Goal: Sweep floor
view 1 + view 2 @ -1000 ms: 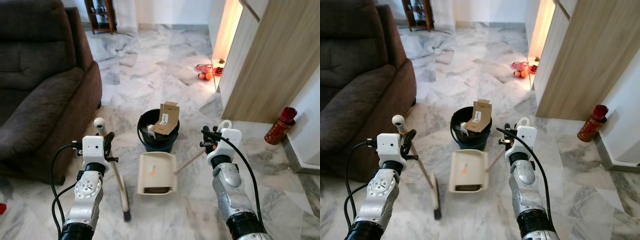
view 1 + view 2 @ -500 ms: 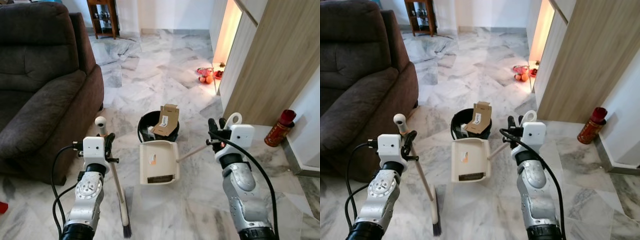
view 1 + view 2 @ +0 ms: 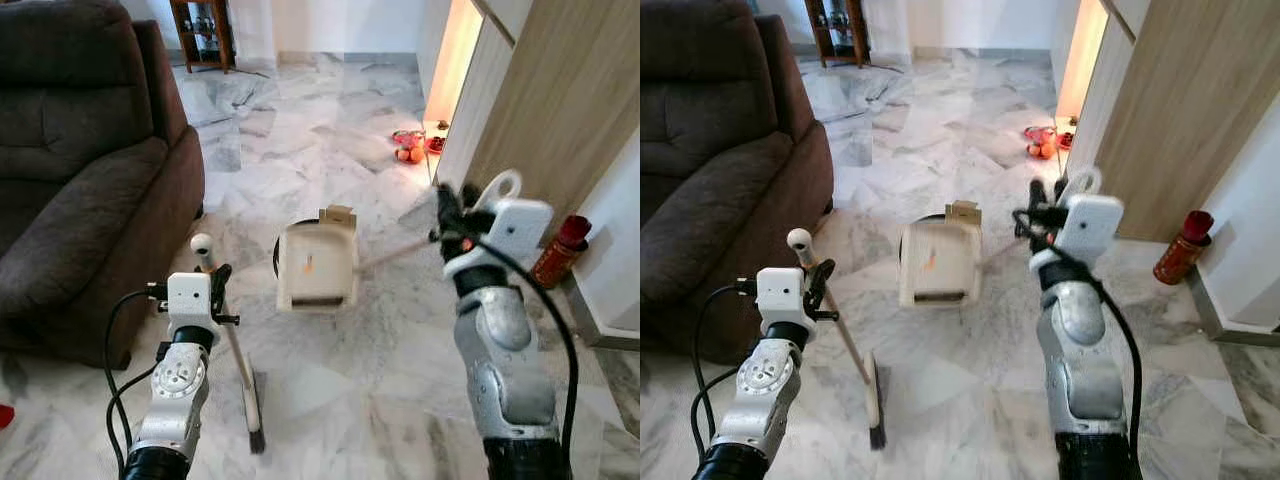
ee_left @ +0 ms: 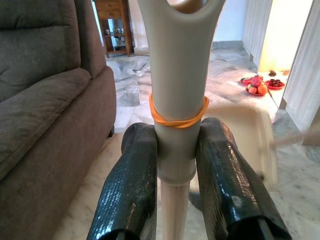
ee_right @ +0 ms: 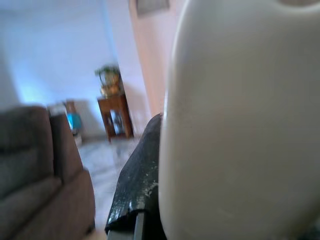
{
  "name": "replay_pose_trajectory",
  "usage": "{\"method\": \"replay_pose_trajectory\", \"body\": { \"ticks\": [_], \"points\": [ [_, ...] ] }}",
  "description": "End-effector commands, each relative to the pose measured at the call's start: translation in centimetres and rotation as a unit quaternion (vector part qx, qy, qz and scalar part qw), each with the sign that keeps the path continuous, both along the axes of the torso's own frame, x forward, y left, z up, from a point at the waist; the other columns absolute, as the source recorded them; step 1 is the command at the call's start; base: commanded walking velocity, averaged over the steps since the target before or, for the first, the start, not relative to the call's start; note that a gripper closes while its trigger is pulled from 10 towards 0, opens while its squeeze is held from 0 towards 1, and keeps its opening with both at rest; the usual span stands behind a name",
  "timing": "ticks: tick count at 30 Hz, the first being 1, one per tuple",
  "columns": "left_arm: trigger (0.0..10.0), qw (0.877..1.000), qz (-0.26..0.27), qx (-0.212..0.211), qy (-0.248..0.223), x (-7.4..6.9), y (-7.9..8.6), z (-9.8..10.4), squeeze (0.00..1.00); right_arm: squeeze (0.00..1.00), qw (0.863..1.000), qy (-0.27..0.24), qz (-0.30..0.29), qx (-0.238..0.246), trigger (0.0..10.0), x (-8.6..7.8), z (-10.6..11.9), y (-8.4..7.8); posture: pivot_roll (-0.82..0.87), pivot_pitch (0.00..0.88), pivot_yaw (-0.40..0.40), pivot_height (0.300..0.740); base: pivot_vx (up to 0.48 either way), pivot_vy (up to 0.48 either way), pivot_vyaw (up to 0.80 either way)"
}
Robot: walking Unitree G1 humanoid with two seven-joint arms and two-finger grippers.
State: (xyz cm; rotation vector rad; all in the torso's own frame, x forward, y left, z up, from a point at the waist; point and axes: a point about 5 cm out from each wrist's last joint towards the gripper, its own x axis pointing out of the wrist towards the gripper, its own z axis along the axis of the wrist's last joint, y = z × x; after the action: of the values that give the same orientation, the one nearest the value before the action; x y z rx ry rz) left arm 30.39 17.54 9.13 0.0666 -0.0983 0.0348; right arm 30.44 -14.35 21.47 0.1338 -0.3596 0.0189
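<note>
right gripper (image 3: 447, 222) clamped on dustpan (image 3: 317, 266) handle, pan raised over black bin (image 3: 908, 250) — emptying step. left gripper (image 4: 175, 165) gripped broom (image 3: 240, 375), bristles on floor. next: tip pan so debris falls inside bin.

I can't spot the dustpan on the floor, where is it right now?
The dustpan is lifted off the floor by the right end effector, hanging over the black bin, right of the sofa.
</note>
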Motion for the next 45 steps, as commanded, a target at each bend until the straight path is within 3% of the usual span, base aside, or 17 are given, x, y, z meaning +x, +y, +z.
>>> {"method": "replay_pose_trajectory", "body": {
  "ticks": [1, 16, 35, 45],
  "points": [
    [10.0, 1.0, -0.005, 0.014, -0.012, 0.2, 0.0, 0.5, 0.0, 0.0, 0.998, -0.058, 0.004, 0.018, 10.0, -0.6, 2.8, 0.4, -0.01, 0.06, 0.021, 0.74, 0.0, 0.0, 0.0],
    [10.0, 1.0, -0.001, 0.017, -0.014, 0.2, 0.1, 0.6, 0.0, 0.0, 0.998, -0.054, 0.017, 0.02, 10.0, -0.7, 3.1, 1.3, -0.01, 0.06, 0.021, 0.74, 0.318, 0.0, 0.36],
    [10.0, 1.0, -0.001, 0.017, -0.015, 0.3, 0.1, 0.7, 0.0, 0.0, 0.999, -0.035, 0.019, 0.03, 10.0, -0.4, 2.9, 1.5, 0.0, 0.054, 0.02, 0.74, 0.368, 0.0, 0.0],
    [10.0, 1.0, -0.001, 0.017, -0.015, 0.3, 0.0, 0.7, 0.0, 0.0, 0.998, -0.04, 0.026, 0.034, 10.0, -0.4, 3.0, 1.7, 0.0, 0.051, 0.017, 0.74, 0.367, 0.0, -0.44]
  ]
}}
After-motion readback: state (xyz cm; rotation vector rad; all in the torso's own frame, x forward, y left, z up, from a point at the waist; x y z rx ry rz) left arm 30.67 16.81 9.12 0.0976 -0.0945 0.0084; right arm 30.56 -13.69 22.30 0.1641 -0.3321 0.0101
